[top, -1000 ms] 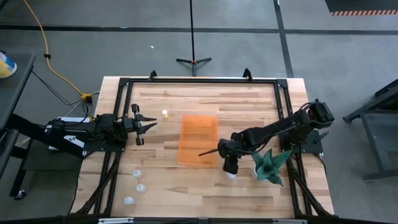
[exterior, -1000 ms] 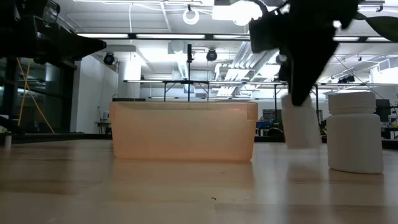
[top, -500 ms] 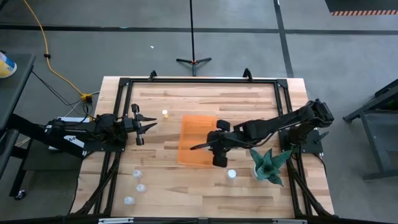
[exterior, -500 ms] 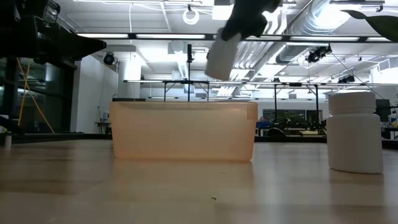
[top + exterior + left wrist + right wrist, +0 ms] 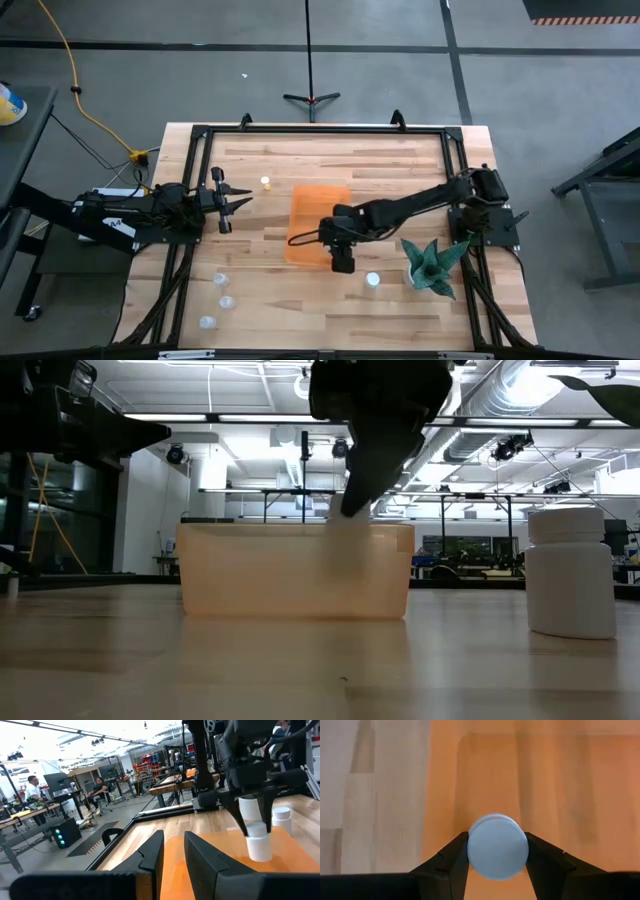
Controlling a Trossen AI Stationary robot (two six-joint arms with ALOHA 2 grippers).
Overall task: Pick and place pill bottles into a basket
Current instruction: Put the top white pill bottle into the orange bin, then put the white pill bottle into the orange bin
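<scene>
My right gripper (image 5: 338, 245) points down over the near part of the translucent orange basket (image 5: 318, 215) and is shut on a white pill bottle (image 5: 497, 846), which also shows in the left wrist view (image 5: 257, 842). My left gripper (image 5: 240, 198) is open and empty at the table's left, pointing toward the basket. A yellowish bottle (image 5: 266, 182) stands left of the basket's far end. Three bottles (image 5: 220, 280) (image 5: 227, 302) (image 5: 207, 322) stand at the near left, and one (image 5: 372, 279) stands beside the teal plant. My right gripper pinches the bottle between its two fingers, one on each side of its upper end (image 5: 475, 847). The fingers come from above, pointing down. The bottle hangs upright below them inside the basket; I cannot tell whether its bottom touches the basket's floor.
A teal spiky plant (image 5: 432, 262) stands at the near right, close to my right arm. A black frame (image 5: 320, 130) runs around the wooden table. People sit in the room beyond the table in the left wrist view (image 5: 100, 787).
My right gripper has carried the bottle up and toward the table's left over the basket's near wall, then lowered it into the basket. The bottle next to the plant has stayed in place.
</scene>
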